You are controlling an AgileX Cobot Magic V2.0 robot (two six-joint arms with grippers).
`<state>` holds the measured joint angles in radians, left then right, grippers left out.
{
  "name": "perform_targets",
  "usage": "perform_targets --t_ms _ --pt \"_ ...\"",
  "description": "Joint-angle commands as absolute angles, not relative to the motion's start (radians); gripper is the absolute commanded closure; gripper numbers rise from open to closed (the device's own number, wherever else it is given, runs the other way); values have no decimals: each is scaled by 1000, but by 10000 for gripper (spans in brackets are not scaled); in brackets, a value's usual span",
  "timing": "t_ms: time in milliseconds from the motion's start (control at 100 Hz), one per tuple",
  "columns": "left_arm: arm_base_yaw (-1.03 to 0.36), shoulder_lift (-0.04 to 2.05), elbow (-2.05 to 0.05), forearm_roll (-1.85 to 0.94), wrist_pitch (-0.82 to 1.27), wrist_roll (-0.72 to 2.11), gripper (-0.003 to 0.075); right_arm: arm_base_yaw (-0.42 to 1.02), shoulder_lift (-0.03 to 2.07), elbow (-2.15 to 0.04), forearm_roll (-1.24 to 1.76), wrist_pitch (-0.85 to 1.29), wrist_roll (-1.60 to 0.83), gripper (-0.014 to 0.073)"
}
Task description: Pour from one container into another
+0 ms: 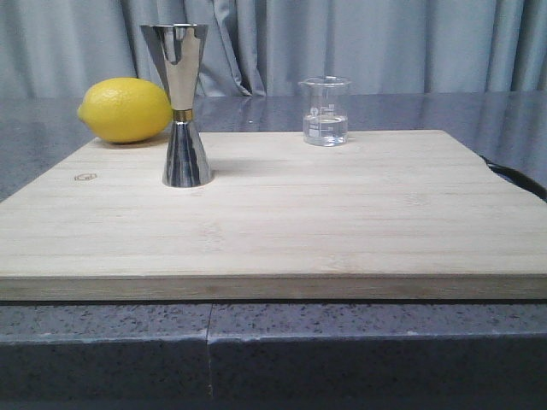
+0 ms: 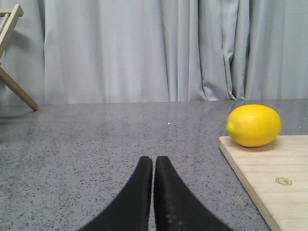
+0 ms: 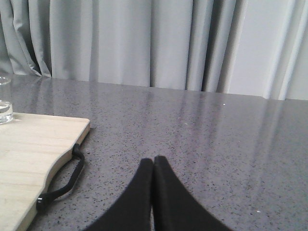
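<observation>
A small clear glass beaker [image 1: 326,112] with white marks and some clear liquid stands at the far edge of the wooden board [image 1: 273,231]; a sliver of the beaker [image 3: 5,101] shows in the right wrist view. The tall steel jigger [image 1: 183,104] with a gold waist stands upright on the board's left part. My left gripper [image 2: 153,161] is shut and empty over the grey counter, left of the board. My right gripper [image 3: 153,161] is shut and empty over the counter, right of the board. Neither gripper shows in the front view.
A yellow lemon [image 1: 125,109] lies at the board's far left corner, behind the jigger, also seen as the lemon [image 2: 254,125]. A black strap [image 3: 65,180] hangs off the board's right edge. A wooden frame [image 2: 12,57] stands far left. Grey curtains close the back.
</observation>
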<state>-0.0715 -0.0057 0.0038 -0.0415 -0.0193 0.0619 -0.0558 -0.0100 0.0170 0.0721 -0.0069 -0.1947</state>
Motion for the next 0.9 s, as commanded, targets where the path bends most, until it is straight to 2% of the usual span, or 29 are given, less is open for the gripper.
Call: perform_targets --t_ms 0,890 --pt "-69 -32 8 -48 -100 55 739 -52 -31 42 72 -93 -201 665" --pt "-69 -32 8 -48 -100 55 739 -52 -31 42 72 -106 -201 665"
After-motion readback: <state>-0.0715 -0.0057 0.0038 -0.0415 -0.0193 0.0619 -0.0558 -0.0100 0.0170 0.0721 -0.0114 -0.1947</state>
